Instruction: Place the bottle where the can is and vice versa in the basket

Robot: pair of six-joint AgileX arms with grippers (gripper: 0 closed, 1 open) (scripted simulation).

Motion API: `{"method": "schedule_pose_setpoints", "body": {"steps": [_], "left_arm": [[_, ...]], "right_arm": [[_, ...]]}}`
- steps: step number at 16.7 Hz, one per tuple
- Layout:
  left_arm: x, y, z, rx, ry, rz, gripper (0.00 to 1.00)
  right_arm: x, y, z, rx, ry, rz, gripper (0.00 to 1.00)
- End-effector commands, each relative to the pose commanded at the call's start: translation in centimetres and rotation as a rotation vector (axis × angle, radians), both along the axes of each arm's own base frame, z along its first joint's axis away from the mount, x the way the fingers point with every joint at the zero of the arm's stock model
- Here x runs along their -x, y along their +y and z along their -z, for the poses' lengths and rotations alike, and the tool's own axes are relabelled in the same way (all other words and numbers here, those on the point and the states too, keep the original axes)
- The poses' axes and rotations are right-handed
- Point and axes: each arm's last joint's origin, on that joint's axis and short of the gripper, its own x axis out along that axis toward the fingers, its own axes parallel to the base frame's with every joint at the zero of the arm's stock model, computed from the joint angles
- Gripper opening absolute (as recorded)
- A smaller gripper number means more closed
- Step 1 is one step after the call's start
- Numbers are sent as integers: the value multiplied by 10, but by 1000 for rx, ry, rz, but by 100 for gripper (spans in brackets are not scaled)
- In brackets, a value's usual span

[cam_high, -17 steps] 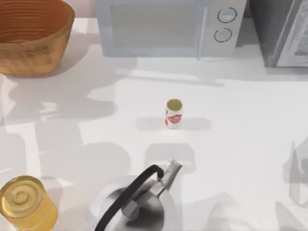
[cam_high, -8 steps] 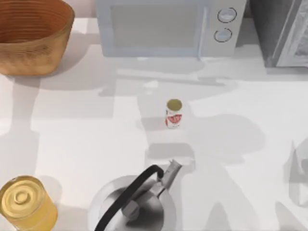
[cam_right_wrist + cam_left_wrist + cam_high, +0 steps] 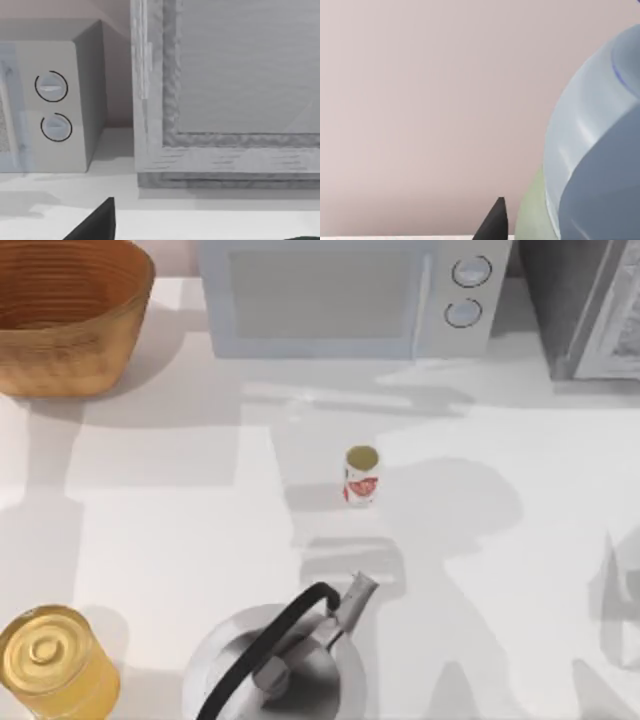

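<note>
The basket [image 3: 62, 315] is seen at the table's [image 3: 520, 480] ten o'clock corner, upright. The small red-and-white can [image 3: 361, 476] stands near the centre, with the microwave [image 3: 350, 295] at its twelve o'clock and the kettle [image 3: 285, 660] at its six o'clock. A large yellow can [image 3: 52, 662] is placed at eight o'clock. A pale rounded object, possibly the bottle [image 3: 595, 160], is seen close in the left wrist view. Whether either gripper's jaws are open or closed cannot be told.
</note>
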Motion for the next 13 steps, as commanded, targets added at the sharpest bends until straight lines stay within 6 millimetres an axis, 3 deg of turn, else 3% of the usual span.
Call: {"method": "schedule_pose_setpoints", "body": {"steps": [5, 10, 13], "left_arm": [[-27, -1, 29, 2, 15, -1, 0], [-33, -2, 32, 1, 4, 0, 0], [-33, -2, 32, 1, 4, 0, 23]], "right_arm": [[0, 0, 0, 0, 0, 0, 100], [0, 0, 0, 0, 0, 0, 100], [0, 0, 0, 0, 0, 0, 100]]}}
